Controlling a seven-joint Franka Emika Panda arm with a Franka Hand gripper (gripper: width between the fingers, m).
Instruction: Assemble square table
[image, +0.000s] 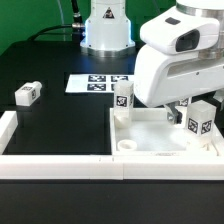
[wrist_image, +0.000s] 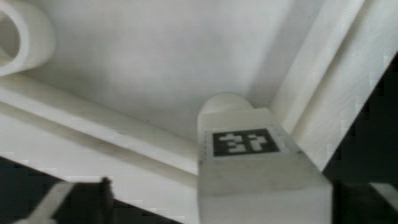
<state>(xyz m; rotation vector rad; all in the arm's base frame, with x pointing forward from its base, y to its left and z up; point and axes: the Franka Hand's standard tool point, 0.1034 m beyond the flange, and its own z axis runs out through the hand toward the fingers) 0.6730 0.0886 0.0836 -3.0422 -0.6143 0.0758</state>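
Square table top (image: 160, 140) lies rim-up on the dark table (image: 60, 60), at the front, toward the exterior view's right. Corner leg (image: 122, 100) stands upright at the top's far corner on the exterior view's left, tag facing the camera. Round socket (image: 128, 147) shows at the near corner on the same side. Second leg (image: 200, 122) stands upright further toward the exterior view's right, tag to the camera, between the gripper's open fingers. Gripper hangs low over the tray under the bulky white arm (image: 175, 55). Jaws are spread wide, gripping nothing. Loose leg (image: 27, 94) lies on its side on the dark table, well apart on the exterior view's left. Marker board (image: 100, 82) lies flat behind the top. Border rails (image: 60, 166) run along the front and the left side.

Wrist view: square table top (wrist_image: 160, 70) fills most of the frame, its raised rim lines meeting at a corner. Second leg (wrist_image: 258, 165) is close in the foreground, tag toward the lens, set against that inner corner. Curved edge of a round socket (wrist_image: 18, 45) shows at the frame border. Dark table (wrist_image: 377, 110) shows beyond the rim. Fingers not clear enough to read here.
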